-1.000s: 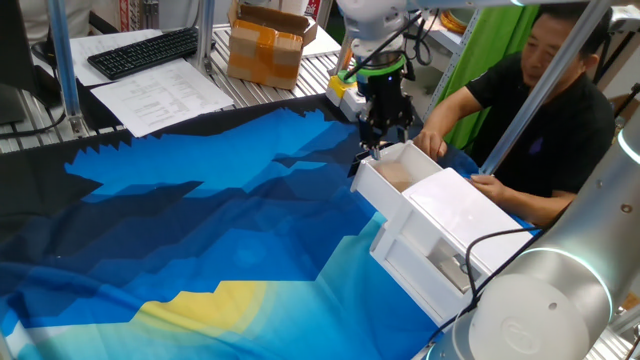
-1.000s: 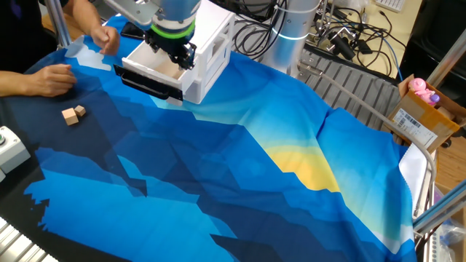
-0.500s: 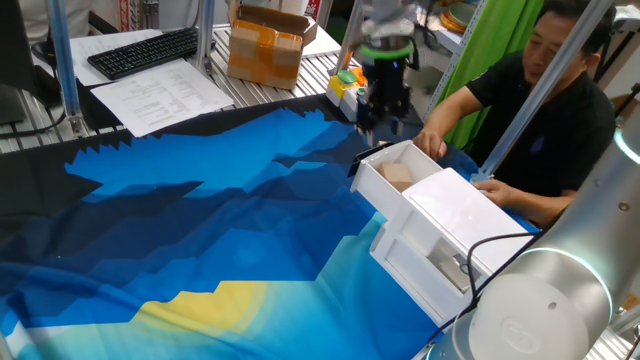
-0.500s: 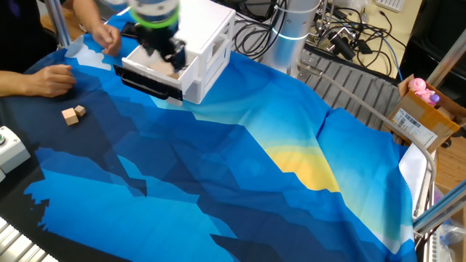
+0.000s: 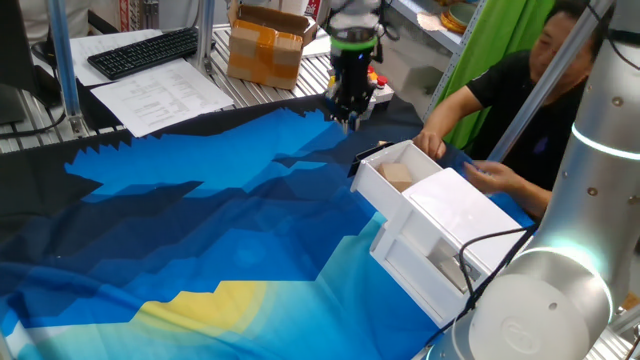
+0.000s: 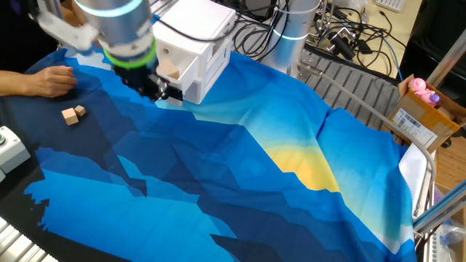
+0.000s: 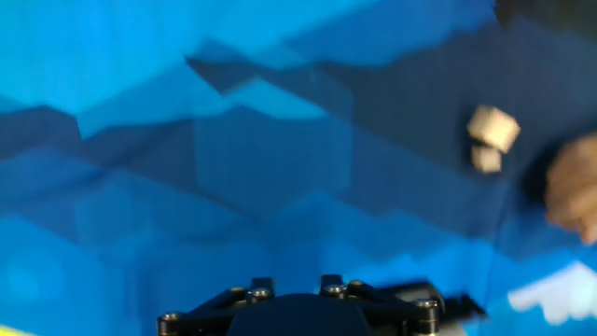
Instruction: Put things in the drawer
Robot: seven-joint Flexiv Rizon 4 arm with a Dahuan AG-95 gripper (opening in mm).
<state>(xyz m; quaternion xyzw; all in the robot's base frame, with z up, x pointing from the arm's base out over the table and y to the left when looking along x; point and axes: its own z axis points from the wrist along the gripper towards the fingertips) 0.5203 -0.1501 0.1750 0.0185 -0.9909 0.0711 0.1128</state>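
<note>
The white drawer (image 5: 372,183) stands pulled out of the white cabinet (image 5: 455,220), and a tan wooden cube (image 5: 397,176) lies inside it. The cube (image 6: 169,69) and the drawer (image 6: 191,75) also show in the other fixed view. My gripper (image 5: 347,120) hangs over the blue cloth, up and left of the drawer, open and empty. In the other fixed view it (image 6: 159,92) is just in front of the drawer. Two more tan blocks, a cube (image 6: 70,116) and a smaller piece (image 6: 80,110), lie on the dark cloth. The hand view shows them as well, the cube (image 7: 492,128) and the piece (image 7: 486,160).
A person (image 5: 530,90) sits beside the cabinet with a hand (image 6: 51,78) resting near the loose blocks. A button box (image 6: 7,148) sits at the cloth's edge. A cardboard box with orange tape (image 5: 265,45) and a keyboard (image 5: 140,50) lie behind the cloth.
My gripper has moved away from the drawer over the cloth, leaving a tan cube inside. The person's hands have shifted slightly.
</note>
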